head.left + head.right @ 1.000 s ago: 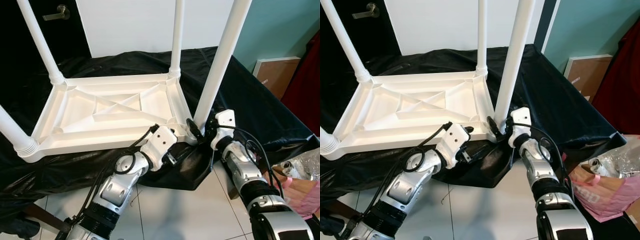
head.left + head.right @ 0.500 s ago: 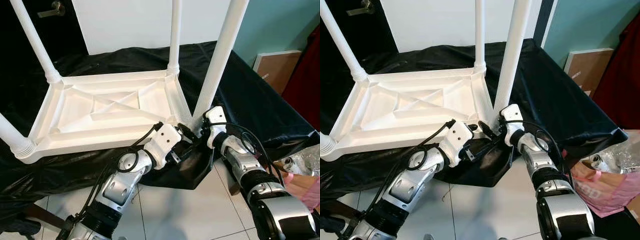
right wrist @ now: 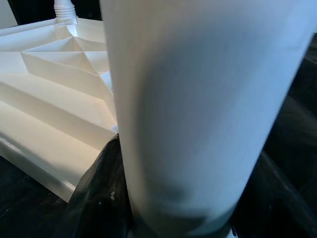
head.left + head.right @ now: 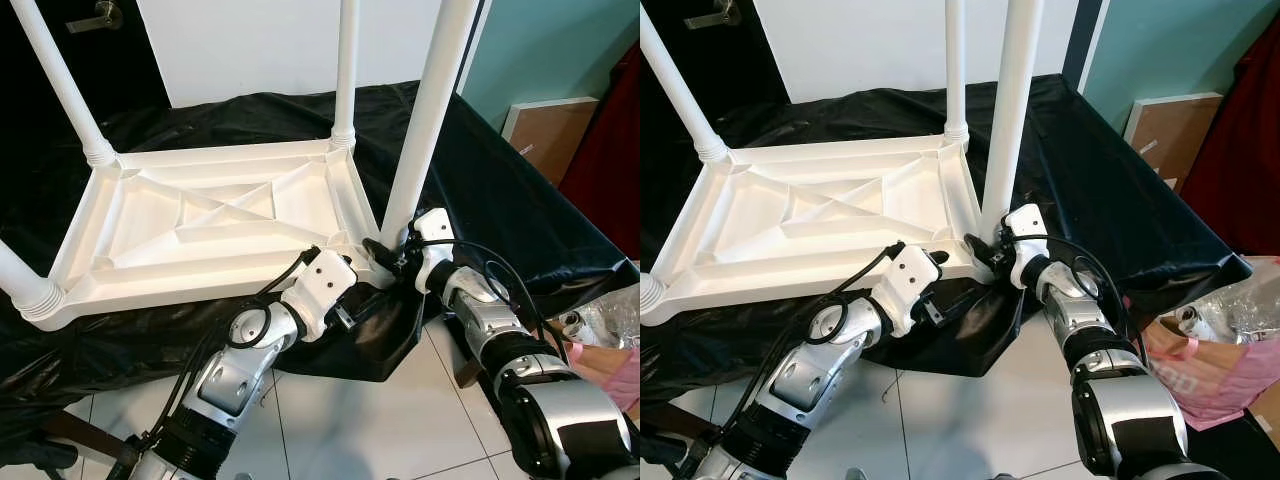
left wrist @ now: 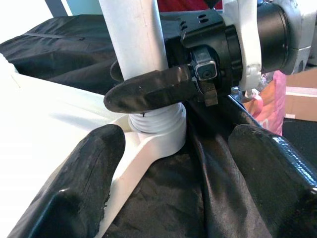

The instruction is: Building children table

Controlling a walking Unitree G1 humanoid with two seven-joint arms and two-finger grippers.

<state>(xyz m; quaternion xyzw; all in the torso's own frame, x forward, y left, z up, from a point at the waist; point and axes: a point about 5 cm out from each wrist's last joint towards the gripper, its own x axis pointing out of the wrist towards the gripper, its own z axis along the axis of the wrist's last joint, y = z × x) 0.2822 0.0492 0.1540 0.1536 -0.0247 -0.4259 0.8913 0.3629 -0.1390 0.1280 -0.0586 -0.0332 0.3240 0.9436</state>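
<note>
Head view: your children's table [image 4: 215, 225] lies upside down on black sheet [image 4: 500, 210], legs up. Right tool [image 4: 388, 258] clamped on near-right leg [image 4: 425, 120] at base.
Left wrist: left tool [image 5: 173, 173] spread apart, just short of leg socket [image 5: 157, 124].
Right wrist: leg fills frame, between fingers.

Head stereo pair downward; wrist cameras close on table leg [image 5: 138, 54].
</note>
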